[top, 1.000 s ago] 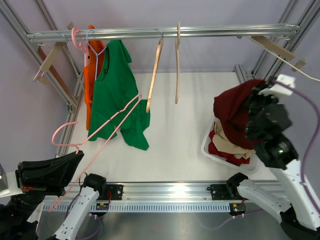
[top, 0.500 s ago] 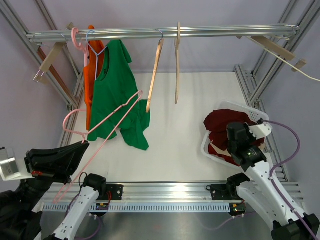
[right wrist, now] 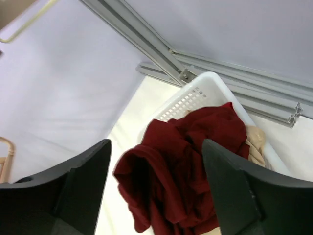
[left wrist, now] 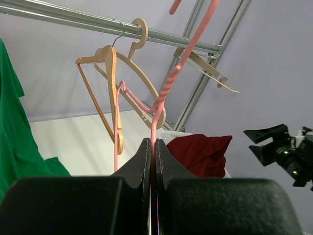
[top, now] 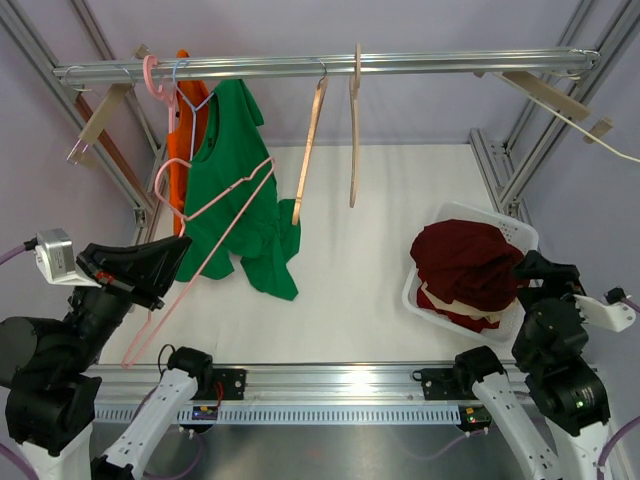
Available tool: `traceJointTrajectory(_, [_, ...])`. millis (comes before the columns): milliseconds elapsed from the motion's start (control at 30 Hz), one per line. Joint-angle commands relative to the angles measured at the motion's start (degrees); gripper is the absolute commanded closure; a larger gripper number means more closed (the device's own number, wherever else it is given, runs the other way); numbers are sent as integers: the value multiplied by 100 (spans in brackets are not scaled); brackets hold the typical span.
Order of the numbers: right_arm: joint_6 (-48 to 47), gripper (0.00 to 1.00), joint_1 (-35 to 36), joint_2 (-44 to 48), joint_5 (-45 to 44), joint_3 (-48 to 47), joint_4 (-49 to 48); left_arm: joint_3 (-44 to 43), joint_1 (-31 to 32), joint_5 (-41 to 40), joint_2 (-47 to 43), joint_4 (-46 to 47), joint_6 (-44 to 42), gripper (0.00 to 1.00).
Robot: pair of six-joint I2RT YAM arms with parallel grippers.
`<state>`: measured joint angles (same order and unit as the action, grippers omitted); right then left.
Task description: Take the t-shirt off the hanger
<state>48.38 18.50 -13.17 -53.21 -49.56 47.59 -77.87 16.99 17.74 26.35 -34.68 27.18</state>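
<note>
On my left, the left fingers (left wrist: 152, 156) are pressed together on the shaft of a pink hanger (left wrist: 165, 88). In the top view it slants from the near left of the worktop (top: 370, 260) up across the front of the hanging green shirt (top: 230, 190). From the left wrist view I see its twisted neck rising out of the top of the picture, hook out of sight.

Along the rail (top: 400, 63), at the left end, a second pink hook (top: 152, 75) sits beside an orange shirt (top: 175, 160), mostly hidden behind the green one. The green shirt's hem drapes down towards the worktop. Further along the rail hang two wooden hangers (top: 310, 150), side by side and both bare.

On the right of the worktop stands a white basket (top: 470, 213) with a perforated wall. The maroon t-shirt (top: 465, 265) lies bunched on top in it, well apart from the pink hanger. It is heaped above the rim and spills over the left edge. Under it I can make out a strip of beige cloth (top: 450, 300).

The right fingers (top: 543, 268) are spread wide with nothing between them. They hover just beside the basket's right edge and point at the t-shirt without touching it.
</note>
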Motion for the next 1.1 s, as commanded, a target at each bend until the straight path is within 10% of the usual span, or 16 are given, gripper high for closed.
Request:
traceJointTrajectory(0, [-1000,25,-31,-124,684,-422,-70,-36,23,-350,90,198,-178,100])
traceJointTrajectory(167, [-1770,72,-31,-1665,2909,-1457,-303,-88,23,-394,160,198,-169,100])
traceJointTrajectory(467, [-921,100,-31,-3235,2969,258,-1814,-132,23,-587,265,198,-283,100])
traceJointTrajectory(600, [494,100,-275,-2833,1656,1587,-2330,-220,32,-622,485,198,-318,100])
traceJointTrajectory(1067, [1685,69,-549,-2288,2429,2927,-2782,-897,23,-1114,1951,181,-591,100])
